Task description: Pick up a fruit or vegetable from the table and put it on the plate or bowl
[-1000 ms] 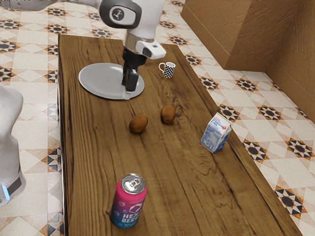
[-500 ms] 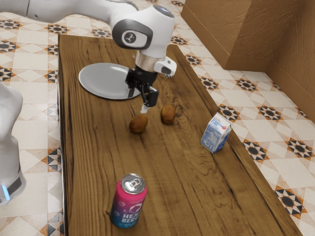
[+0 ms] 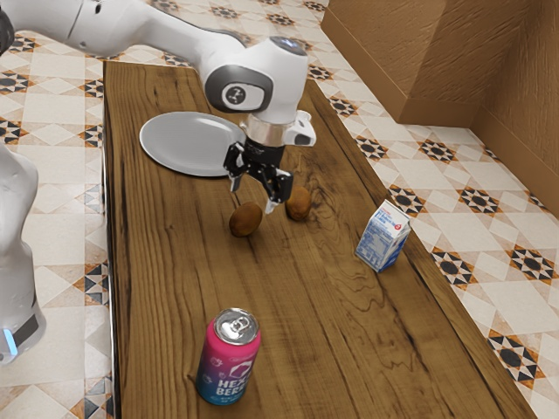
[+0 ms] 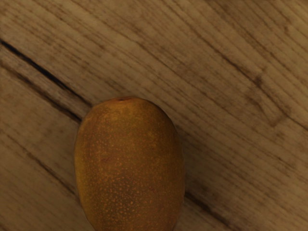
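Note:
Two brown kiwis lie on the wooden table [image 3: 332, 297]: the left kiwi [image 3: 245, 220] and the right kiwi [image 3: 299, 202]. My gripper [image 3: 252, 195] hangs open just above the left kiwi, its fingers spread to either side and not touching it. In the wrist view that kiwi [image 4: 129, 166] lies directly under my hand on the wood grain. The grey plate [image 3: 188, 143] rests on the table behind the gripper, toward the exterior view's left, with nothing on it.
A small checkered mug [image 3: 304, 118] stands partly hidden behind my arm. A blue and white milk carton [image 3: 383, 236] is at the exterior view's right. A pink soda can [image 3: 228, 356] stands near the front.
My gripper has moved from over the plate toward the front of the table, lowered over the left kiwi, and its fingers have spread apart.

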`<state>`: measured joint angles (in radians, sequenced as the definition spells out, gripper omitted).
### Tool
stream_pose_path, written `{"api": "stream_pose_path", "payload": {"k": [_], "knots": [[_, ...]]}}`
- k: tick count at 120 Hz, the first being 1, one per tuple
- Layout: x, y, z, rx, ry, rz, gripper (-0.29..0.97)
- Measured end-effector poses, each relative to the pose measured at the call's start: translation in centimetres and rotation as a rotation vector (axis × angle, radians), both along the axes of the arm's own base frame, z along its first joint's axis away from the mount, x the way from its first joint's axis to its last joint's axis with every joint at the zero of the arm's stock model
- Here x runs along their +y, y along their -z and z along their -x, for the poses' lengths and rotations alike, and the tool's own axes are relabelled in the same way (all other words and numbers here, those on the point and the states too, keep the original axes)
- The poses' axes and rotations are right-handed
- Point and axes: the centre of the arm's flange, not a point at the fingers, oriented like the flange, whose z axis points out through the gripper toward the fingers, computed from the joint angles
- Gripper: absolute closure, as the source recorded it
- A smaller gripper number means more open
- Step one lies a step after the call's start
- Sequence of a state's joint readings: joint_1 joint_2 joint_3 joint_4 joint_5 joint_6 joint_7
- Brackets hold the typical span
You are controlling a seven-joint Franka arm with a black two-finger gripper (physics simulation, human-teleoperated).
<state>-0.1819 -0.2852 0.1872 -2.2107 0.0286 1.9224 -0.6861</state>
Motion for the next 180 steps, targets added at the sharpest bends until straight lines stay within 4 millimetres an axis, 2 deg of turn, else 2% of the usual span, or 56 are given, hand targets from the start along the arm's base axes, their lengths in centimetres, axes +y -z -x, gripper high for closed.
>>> {"api": "stream_pose_path", "payload": {"k": [67, 94, 180], "knots": [[2.1, 3.6, -1.0, 0.031, -0.152, -0.015, 0.0], [2.0, 4.9, -0.5, 0.049, -0.174, -0.015, 0.0], [1.8, 6.4, -0.9, 0.046, -0.206, -0.017, 0.0]]}}
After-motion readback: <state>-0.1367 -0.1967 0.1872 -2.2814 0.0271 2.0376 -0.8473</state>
